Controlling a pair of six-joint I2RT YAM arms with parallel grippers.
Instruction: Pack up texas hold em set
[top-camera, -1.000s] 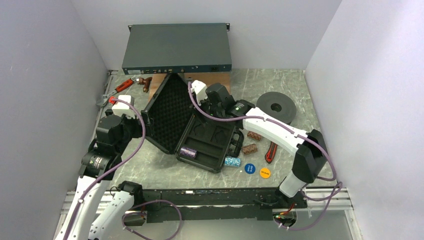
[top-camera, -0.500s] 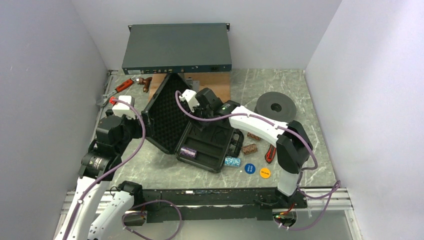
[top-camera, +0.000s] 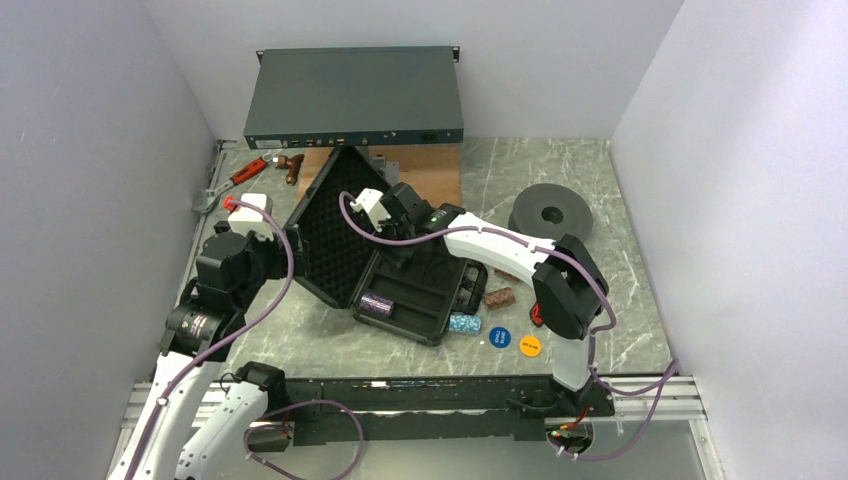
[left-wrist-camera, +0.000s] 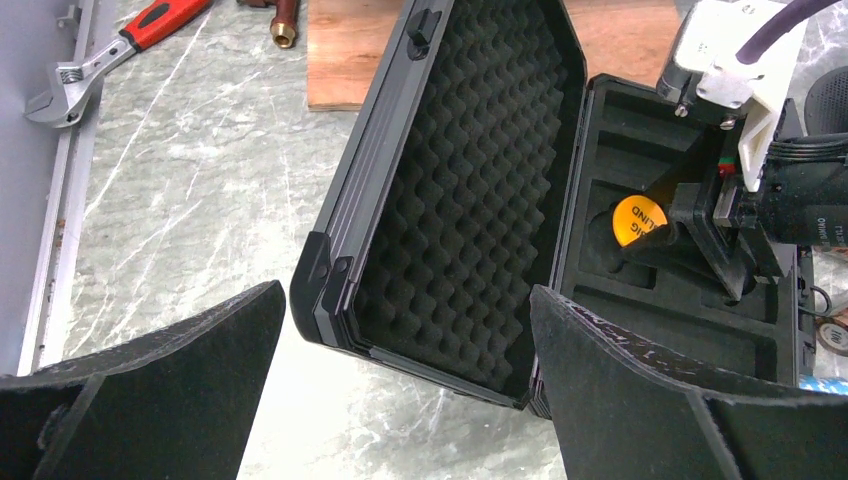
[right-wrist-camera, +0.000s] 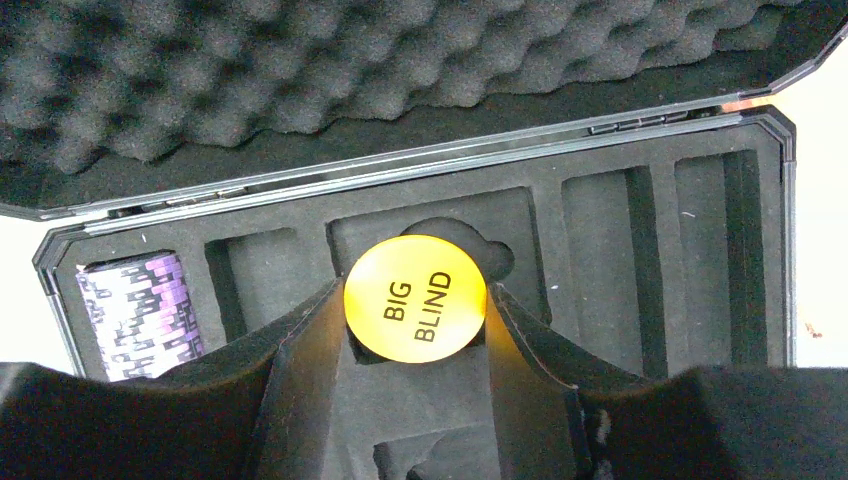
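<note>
my right gripper (right-wrist-camera: 415, 335) is closed narrowly on the yellow "big blind" disc (right-wrist-camera: 416, 298), its edges pinched between my two fingers (right-wrist-camera: 300, 355). the disc faces up over a round recess in the middle of the foam base of the small black hard case (top-camera: 415, 295). i cannot tell whether the disc touches the foam. the case sits open at the middle of the table (top-camera: 600, 180), with its egg-crate foam lid (left-wrist-camera: 470, 190) tilted up on the left side. a purple chip roll (right-wrist-camera: 135, 315) lies in the slot at the near-left end of the base. my left gripper (left-wrist-camera: 405, 300) is spread wide and holds nothing. it hangs just left of the case, its fingers (left-wrist-camera: 150, 390) on either side of the lid's near corner in the wrist view and apart from it. outside the case, a teal chip roll (top-camera: 464, 323) lies against its near-right corner, and a brown chip roll (top-camera: 499, 297) lies just to the right. a blue disc (top-camera: 499, 337) and an orange disc (top-camera: 530, 348) lie side by side near the front edge. a grey rack unit (top-camera: 355, 95) stands at the back, a wooden board (left-wrist-camera: 340, 50) lies behind the case, a red-handled wrench (left-wrist-camera: 110, 55) lies at far left, and a black round weight (top-camera: 551, 212) lies at right.
</note>
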